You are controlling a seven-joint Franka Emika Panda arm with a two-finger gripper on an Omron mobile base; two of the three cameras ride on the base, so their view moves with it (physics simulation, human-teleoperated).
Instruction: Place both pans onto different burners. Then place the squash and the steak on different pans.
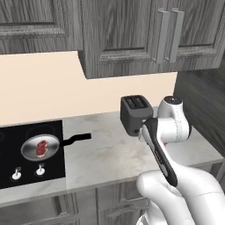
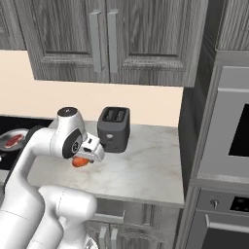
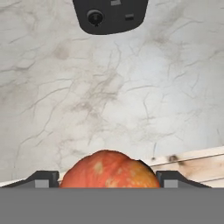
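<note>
Cooktop [image 1: 26, 176]: silver pan [image 1: 30, 154] holds steak [image 1: 42, 148].

Counter [image 1: 105, 154]: pale marble look, grey veining, smooth, low sheen. Cooktop [image 1: 13, 136] at 9 o'clock of counter: flat black glass, glossy. Silver pan [image 1: 40, 147]: shiny steel inside, black matt handle. Steak [image 1: 42, 148]: dark red, whitish marbling. Toaster [image 2: 114, 129]: dark grey, matt, plastic-like shell. Squash [image 3: 109, 169]: orange-red skin, yellowish blotches, smooth, slight gloss. Cabinets [image 2: 121, 39]: grey wood grain, matt; handles brushed metal. Wall [image 1: 39, 88]: plain cream, matt.
</note>
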